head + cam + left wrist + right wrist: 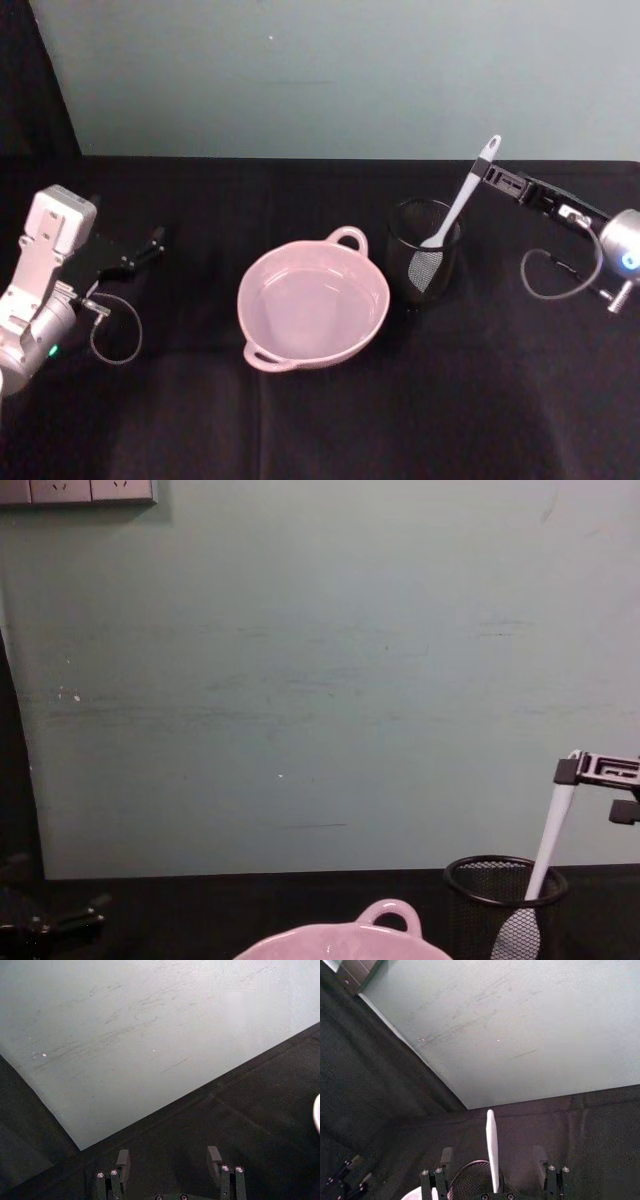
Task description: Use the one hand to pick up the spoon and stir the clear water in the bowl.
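Observation:
The white spoon [462,200] stands tilted in a black mesh cup [440,268], blade down, handle end up. My right gripper [492,176] is open at the top of that handle. In the right wrist view the spoon handle [492,1150] rises between its two spread fingers [447,1157], and I cannot tell whether they touch it. In the chest view the right gripper [572,771] meets the spoon [548,845] at its upper end. The pale pink bowl [383,300] with clear water sits left of the cup. My left gripper [153,241] rests open at the far left.
The table is covered in black cloth [330,430]. A pale green wall [350,70] closes the far edge. Cable loops hang by both wrists. The bowl's loop handle [390,916] shows low in the chest view beside the mesh cup [475,910].

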